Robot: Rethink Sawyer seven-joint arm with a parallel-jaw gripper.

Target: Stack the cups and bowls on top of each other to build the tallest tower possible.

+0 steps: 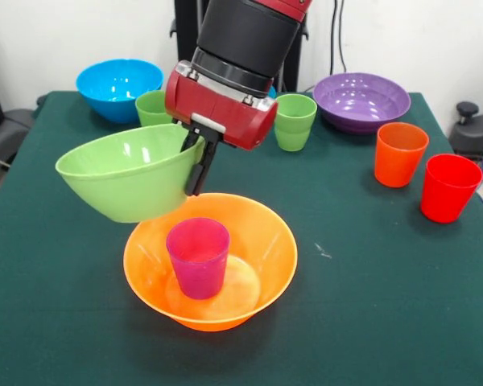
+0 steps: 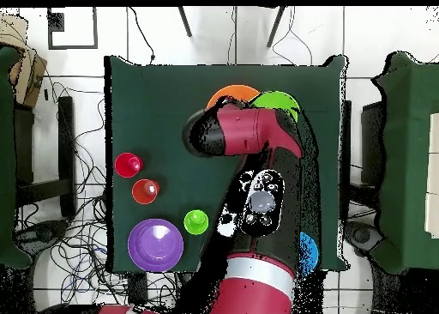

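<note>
My gripper (image 1: 195, 173) is shut on the rim of the lime green bowl (image 1: 125, 173), which hangs tilted above the left rim of the big orange bowl (image 1: 262, 241). A pink cup (image 1: 198, 256) stands upright inside the orange bowl. In the overhead view the arm hides most of the orange bowl (image 2: 233, 94) and the green bowl (image 2: 279, 101). A green cup (image 1: 294, 121) stands behind the arm, and another green cup (image 1: 151, 107) is partly hidden by the held bowl.
A blue bowl (image 1: 117, 87) sits at the far left and a wide purple bowl (image 1: 361, 100) at the far right. An orange cup (image 1: 400, 153) and a red cup (image 1: 449, 186) stand at the right side of the green table (image 1: 370, 305).
</note>
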